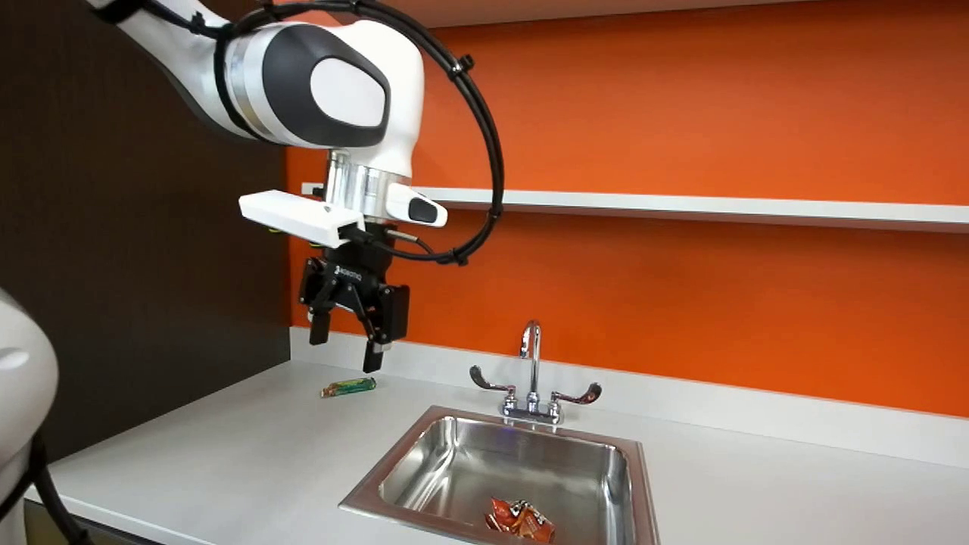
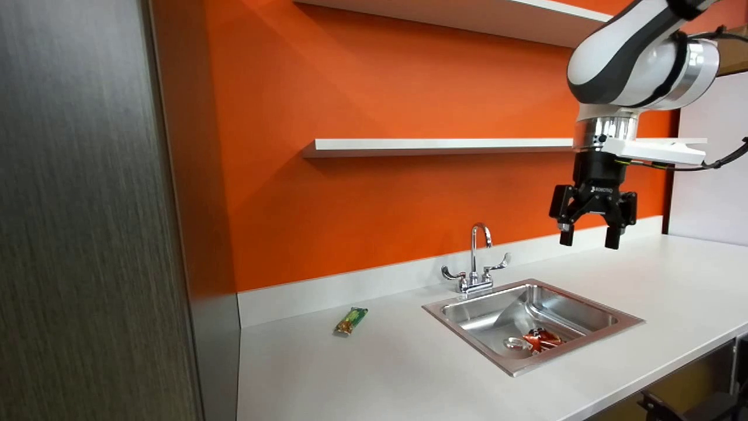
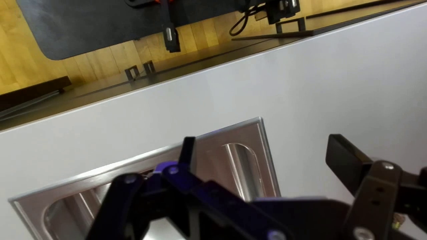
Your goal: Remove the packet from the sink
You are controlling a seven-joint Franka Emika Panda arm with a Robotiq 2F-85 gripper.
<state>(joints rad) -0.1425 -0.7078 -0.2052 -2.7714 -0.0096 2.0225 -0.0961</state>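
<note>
Jaws are wide apart on your gripper [image 2: 589,238], nothing held. Red packet [image 1: 522,521] is lying crumpled in the sink [image 1: 400,454]. Probably light, crinkly, kinda slippery, so you'd best pinch a raised fold mid-body.

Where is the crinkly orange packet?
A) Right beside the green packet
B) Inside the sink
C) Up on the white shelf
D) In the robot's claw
B, because in both exterior views the orange packet lies down inside the sink, and the open gripper holds nothing.
</note>
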